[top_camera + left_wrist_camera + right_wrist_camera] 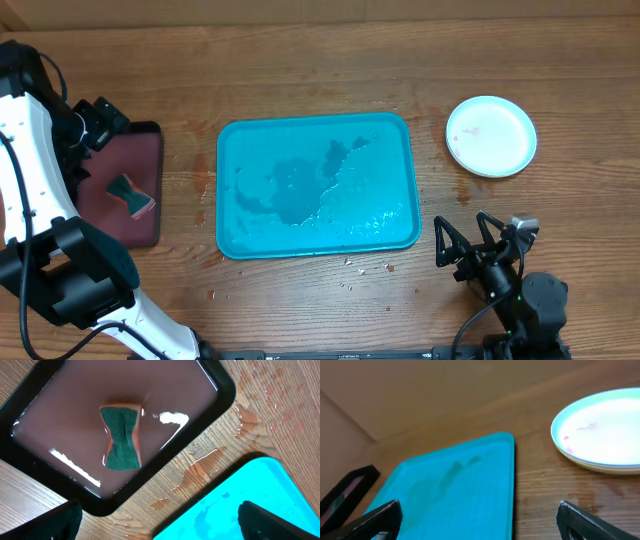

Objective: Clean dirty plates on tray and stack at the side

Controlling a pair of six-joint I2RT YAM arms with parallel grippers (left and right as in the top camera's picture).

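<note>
The turquoise tray [315,185] lies in the middle of the table, wet, with no plates on it. The plates [491,136] sit in a stack on the table to its right. The top one is teal-rimmed with a faint pink smear. The stack also shows in the right wrist view [605,430], beside the tray [450,490]. My right gripper [462,238] is open and empty near the tray's front right corner [480,520]. My left gripper [103,122] is open and empty over the maroon tray's edge [160,525]. The turquoise tray's corner shows in the left wrist view [260,495].
A black-rimmed maroon tray [140,150] at the left holds murky water and a green-and-orange sponge [130,195], seen too in the left wrist view [120,437]. Water drops and reddish puddles lie on the wood [200,462] between the two trays.
</note>
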